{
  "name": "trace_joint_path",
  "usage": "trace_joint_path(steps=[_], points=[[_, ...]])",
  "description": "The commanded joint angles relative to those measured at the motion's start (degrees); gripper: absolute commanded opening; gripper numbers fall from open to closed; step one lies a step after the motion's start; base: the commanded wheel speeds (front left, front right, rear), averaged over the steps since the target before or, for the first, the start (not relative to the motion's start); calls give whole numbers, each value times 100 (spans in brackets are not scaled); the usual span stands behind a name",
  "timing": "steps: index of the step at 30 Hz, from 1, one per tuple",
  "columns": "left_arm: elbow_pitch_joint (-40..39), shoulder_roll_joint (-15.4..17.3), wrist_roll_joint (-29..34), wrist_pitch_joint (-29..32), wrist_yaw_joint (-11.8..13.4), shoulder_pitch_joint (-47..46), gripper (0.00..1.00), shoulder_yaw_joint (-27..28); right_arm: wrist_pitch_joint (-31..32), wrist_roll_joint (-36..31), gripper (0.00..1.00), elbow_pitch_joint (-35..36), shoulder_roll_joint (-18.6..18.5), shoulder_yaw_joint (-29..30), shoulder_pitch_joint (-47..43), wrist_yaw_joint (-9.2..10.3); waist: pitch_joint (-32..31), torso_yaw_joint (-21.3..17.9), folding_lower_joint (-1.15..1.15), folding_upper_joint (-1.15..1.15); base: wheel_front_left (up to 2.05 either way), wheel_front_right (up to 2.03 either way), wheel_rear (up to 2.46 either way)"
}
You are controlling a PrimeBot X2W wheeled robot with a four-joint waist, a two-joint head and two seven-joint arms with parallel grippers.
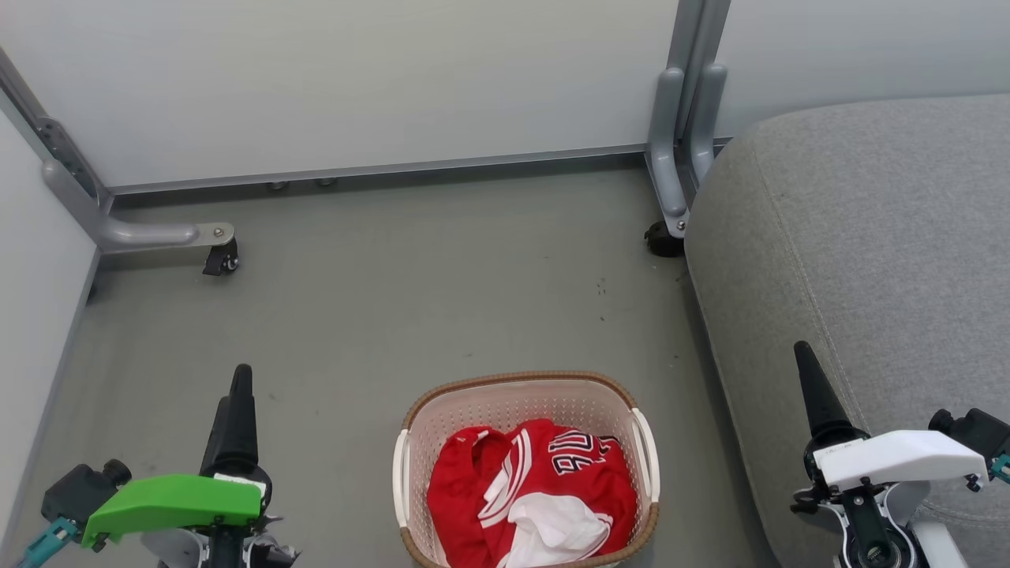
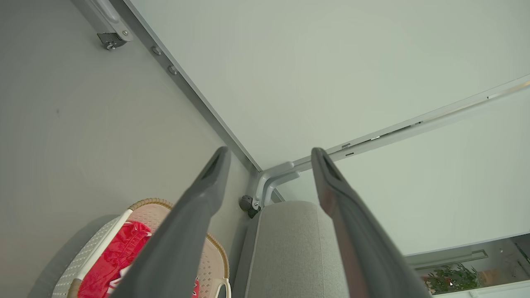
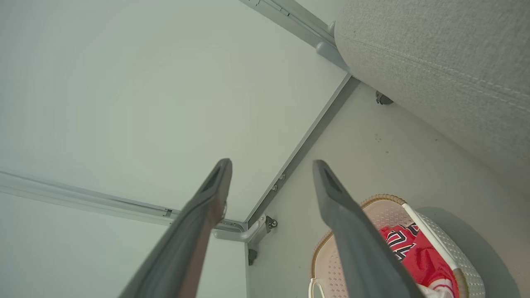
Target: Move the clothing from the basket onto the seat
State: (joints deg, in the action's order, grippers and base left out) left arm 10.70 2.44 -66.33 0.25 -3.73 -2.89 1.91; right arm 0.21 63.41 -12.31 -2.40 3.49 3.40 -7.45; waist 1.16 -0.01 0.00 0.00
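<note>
I count one laundry basket (image 1: 521,381) with two white handles (image 1: 401,477). In it lies one heap of red clothing (image 1: 544,465), and in that heap I make out one jersey (image 1: 600,489) with dark lettering and one plainer red piece (image 1: 454,481): two garments, as far as I can tell. There is one grey seat cushion (image 1: 868,237). I count two castors (image 1: 222,259) on the floor and three pale wall panels (image 1: 355,79) around it, two ahead of me and one on my left. I have two grippers, my left gripper (image 2: 269,153) and my right gripper (image 3: 271,163), with two dark fingers (image 2: 198,207) on each
</note>
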Motion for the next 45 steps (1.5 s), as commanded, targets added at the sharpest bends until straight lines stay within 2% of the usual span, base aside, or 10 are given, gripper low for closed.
trace_joint_path(steps=[1,23,45], points=[[-149,28,290,-74,43,-19,100,-29,-72,-300,100,130,-27,-36,-11,-2,7,6,0,0,0,0,0],[-473,38,2162,-521,302,133,100,-338,-520,-2323,100,448,-37,-259,-186,-3,34,72,0,0,0,0,0],[-747,46,3650,-883,421,473,100,-626,-881,-3893,100,730,-46,-383,-625,-3,-74,256,0,0,0,0,0]])
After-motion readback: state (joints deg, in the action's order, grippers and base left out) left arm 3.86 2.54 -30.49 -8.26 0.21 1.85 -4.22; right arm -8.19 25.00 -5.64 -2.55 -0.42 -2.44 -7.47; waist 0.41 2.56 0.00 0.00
